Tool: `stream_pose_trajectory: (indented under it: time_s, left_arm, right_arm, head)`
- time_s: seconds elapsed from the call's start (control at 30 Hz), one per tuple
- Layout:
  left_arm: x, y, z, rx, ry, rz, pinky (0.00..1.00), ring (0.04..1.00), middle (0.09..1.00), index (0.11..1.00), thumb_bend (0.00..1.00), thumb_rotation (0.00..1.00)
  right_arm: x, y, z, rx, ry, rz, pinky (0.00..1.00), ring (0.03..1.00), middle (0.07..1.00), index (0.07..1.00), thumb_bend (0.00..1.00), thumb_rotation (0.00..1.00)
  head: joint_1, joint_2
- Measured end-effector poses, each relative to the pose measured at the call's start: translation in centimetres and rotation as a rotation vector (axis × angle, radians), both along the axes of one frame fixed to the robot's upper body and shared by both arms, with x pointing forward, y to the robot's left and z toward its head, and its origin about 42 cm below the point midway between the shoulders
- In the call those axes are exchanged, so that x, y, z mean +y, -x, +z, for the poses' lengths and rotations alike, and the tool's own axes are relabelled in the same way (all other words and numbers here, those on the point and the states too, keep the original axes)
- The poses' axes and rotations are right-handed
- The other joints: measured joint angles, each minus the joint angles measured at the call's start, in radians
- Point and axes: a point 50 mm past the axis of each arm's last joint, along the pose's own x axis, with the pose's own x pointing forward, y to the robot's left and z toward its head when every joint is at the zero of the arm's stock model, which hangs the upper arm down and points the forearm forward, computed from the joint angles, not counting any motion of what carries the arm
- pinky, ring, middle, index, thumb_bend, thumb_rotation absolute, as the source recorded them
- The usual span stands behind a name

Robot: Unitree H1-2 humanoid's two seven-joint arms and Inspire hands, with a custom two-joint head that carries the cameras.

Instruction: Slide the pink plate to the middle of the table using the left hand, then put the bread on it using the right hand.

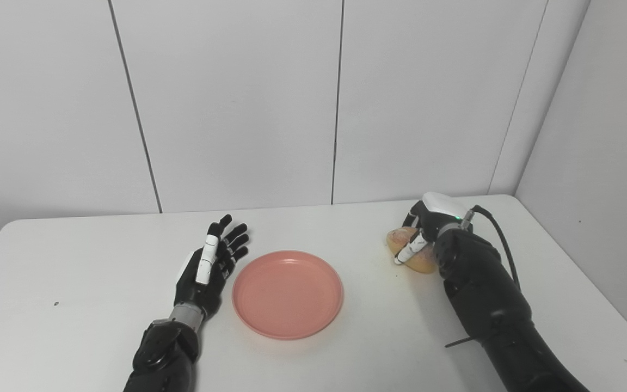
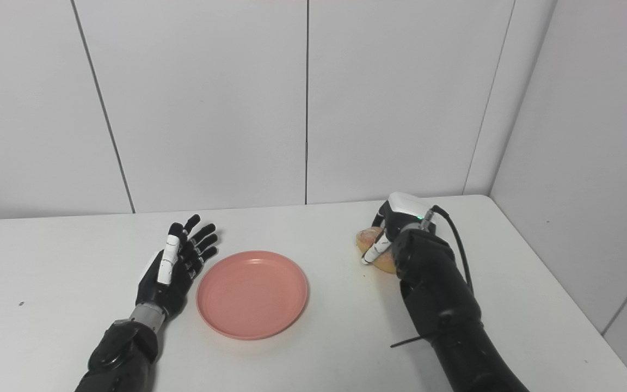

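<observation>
Right robot hand (image 1: 428,231) wraps the bread (image 1: 409,250), beside pink plate (image 1: 287,294).

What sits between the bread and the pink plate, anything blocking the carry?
Nothing visible. The right hand is wrapped around the bread, and only bare table lies between it and the pink plate. The left hand is open on the plate's far side, off the path.

Pink plate (image 1: 287,294) flat mid-table, empty, golden bread (image 1: 411,256) well right
</observation>
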Motion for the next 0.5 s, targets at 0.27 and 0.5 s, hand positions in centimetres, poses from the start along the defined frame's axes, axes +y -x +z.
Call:
stream_pose_trajectory:
  time_s: [0.27, 0.5]
  left_arm:
    - [0.0, 0.1, 0.1, -0.004, 0.001, -0.001, 0.92, 0.908, 0.888, 0.952, 0.88, 0.84]
    - [-0.1, 0.2, 0.0, -0.002, 0.002, 0.009, 0.90, 0.897, 0.881, 0.954, 0.86, 0.83]
  right_arm:
    - [2.7, 1.9, 4.9, -0.142, 0.038, 0.095, 0.22, 0.303, 0.428, 0.516, 0.53, 0.00]
    - [5.5, 4.4, 8.1, -0.249, 0.042, 0.200, 0.20, 0.286, 0.445, 0.495, 0.53, 0.00]
  head:
    - [0.021, 0.006]
    - [0.047, 0.009]
